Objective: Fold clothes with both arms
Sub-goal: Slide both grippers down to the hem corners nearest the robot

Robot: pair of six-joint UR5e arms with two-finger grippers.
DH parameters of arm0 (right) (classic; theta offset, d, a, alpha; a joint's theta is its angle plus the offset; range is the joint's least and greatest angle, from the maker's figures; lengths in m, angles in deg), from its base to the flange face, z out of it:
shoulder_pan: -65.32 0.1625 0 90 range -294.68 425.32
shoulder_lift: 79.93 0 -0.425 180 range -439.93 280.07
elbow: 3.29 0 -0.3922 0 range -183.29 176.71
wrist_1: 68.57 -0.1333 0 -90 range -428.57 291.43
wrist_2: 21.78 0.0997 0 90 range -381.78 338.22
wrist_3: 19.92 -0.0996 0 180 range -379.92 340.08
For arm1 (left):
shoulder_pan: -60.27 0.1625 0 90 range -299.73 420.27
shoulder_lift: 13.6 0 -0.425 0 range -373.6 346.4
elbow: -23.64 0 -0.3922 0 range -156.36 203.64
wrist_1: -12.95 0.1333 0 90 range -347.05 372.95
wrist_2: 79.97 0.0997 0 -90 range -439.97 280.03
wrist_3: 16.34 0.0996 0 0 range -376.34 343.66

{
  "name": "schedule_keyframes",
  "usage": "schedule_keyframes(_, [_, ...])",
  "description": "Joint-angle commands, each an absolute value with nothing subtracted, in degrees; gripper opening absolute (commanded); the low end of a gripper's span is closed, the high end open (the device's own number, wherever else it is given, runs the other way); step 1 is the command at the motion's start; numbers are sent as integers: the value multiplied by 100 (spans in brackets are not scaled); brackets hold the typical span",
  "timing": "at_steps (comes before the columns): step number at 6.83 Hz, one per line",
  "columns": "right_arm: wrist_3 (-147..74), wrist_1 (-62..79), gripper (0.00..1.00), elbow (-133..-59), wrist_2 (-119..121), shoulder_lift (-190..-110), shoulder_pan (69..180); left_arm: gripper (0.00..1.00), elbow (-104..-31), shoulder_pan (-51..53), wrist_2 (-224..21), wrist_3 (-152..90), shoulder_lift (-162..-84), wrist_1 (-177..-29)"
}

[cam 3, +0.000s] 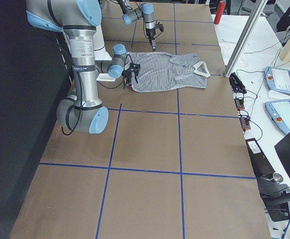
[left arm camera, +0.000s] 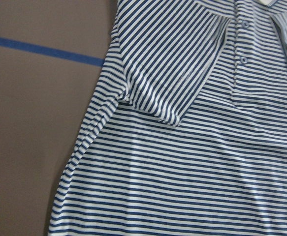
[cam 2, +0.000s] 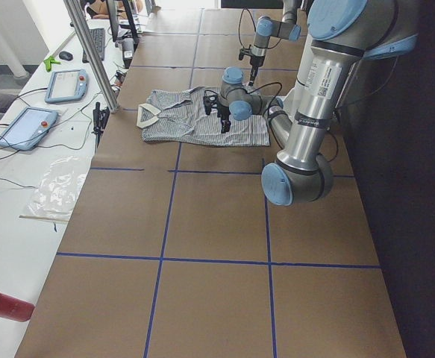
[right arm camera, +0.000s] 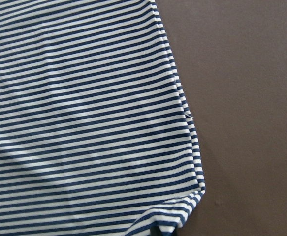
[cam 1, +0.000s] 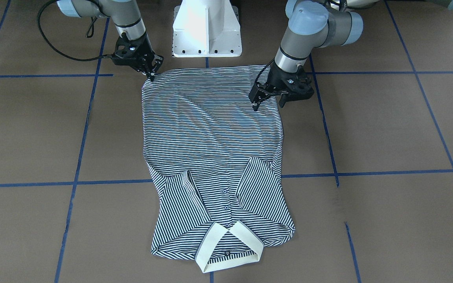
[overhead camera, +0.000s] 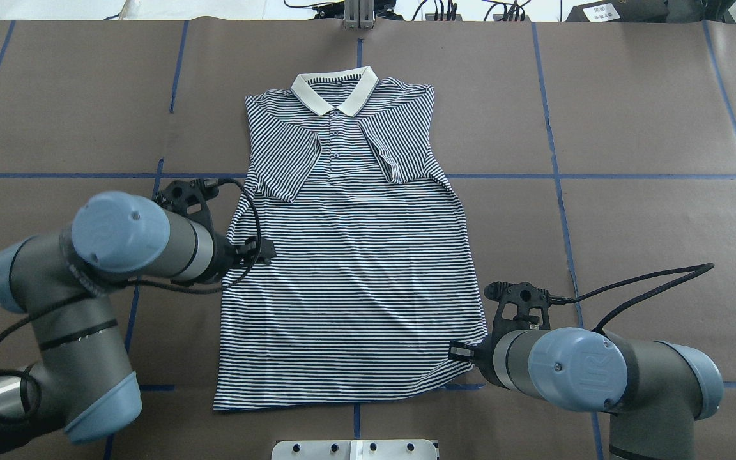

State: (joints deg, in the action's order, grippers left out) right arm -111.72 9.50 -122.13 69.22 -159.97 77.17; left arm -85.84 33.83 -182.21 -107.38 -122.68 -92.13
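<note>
The striped polo shirt (cam 1: pixel 210 129) lies flat and face up on the brown table, with its sleeves folded in over the chest. Its cream collar (overhead camera: pixel 335 92) points away from the robot. My left gripper (cam 1: pixel 268 104) hangs open a little above the shirt's side edge, about halfway down the body (overhead camera: pixel 266 250). My right gripper (cam 1: pixel 151 75) is down at the opposite hem corner (overhead camera: pixel 459 351), fingers shut on that corner. The right wrist view shows the corner (right arm camera: pixel 190 201) puckered at the bottom edge. No fingers show in the left wrist view.
The white pedestal base (cam 1: pixel 207 35) stands just behind the hem. Blue tape lines (overhead camera: pixel 598 176) divide the table into squares. A side bench beyond the collar end holds tablets (cam 2: pixel 68 83), cables and a metal post (cam 2: pixel 90 52).
</note>
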Motion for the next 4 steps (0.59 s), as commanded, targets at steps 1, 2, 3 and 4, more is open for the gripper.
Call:
schedule_keyframes(1, [-11054,947,0,-12387,7041,-15991,7798,99,-9156,4448,-17694,-12104,-11619,-9173])
schedule_keyframes(2, [-11053,947,0,-12378,7042,-15982,7798,99,-9228,4801,-17448,-12450,-11565,-9008])
schedule_keyframes(3, [-11053,947,0,-12378,7042,-15982,7798,99,-9229,5083,-17350,-12828,-11581,-8719])
schedule_keyframes(4, [-11045,947,0,-12370,7042,-15991,7807,99,-9211,5277,-17209,-13058,-11555,-8620])
